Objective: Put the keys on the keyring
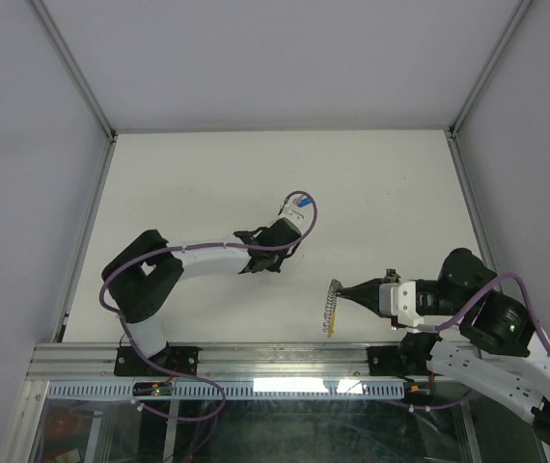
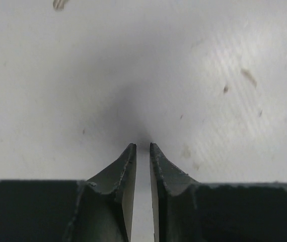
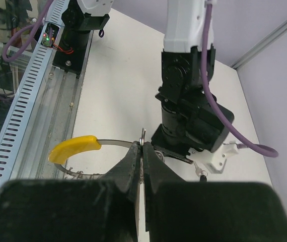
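My right gripper [image 1: 341, 289] [image 3: 143, 147] is shut on the thin metal band of the keyring [image 1: 330, 309] [image 3: 114, 143]. It holds the ring upright near the table's front edge, the yellow segment [image 3: 75, 147] toward the rail. My left gripper [image 1: 258, 263] [image 2: 143, 146] points down at the table just behind the ring. Its jaws are nearly together and only a thin slit of table shows between them. In the right wrist view one small silver key [image 3: 200, 174] with a dark head lies on the table beside the left wrist [image 3: 194, 126]. Bare table shows under the left fingers.
The aluminium rail [image 1: 256, 362] with cable duct runs along the near edge, close to the keyring. Frame posts [image 1: 82, 77] and grey walls bound the white table [image 1: 256, 164]. A small pale speck [image 2: 58, 4] sits at the top edge of the left wrist view.
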`<action>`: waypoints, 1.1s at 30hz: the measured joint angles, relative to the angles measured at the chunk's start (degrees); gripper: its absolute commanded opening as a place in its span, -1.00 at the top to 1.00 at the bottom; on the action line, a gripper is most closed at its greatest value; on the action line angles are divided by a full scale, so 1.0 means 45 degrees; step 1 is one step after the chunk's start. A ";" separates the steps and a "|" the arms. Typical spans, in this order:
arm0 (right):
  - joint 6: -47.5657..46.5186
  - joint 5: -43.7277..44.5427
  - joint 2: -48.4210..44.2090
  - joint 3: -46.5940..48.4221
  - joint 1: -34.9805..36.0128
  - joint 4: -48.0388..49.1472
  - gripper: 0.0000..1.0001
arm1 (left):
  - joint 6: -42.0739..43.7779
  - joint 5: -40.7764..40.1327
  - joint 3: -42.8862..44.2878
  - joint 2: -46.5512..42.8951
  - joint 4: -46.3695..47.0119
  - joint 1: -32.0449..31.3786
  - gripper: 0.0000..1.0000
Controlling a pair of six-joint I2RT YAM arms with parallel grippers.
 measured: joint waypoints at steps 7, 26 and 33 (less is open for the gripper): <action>0.0015 0.0015 0.0000 0.0000 0.0000 0.0000 1.00 | 0.0078 0.0131 -0.1855 -0.2375 0.0005 0.0316 0.22; 0.0500 0.0058 0.0000 0.0000 0.0000 0.0010 1.00 | -0.1642 -0.0981 0.5469 0.2526 -0.0243 0.1190 -0.02; 0.0529 0.0049 0.0029 0.0000 0.0000 0.0063 1.00 | -0.0282 0.1282 0.3628 0.1749 0.0797 0.2113 -0.22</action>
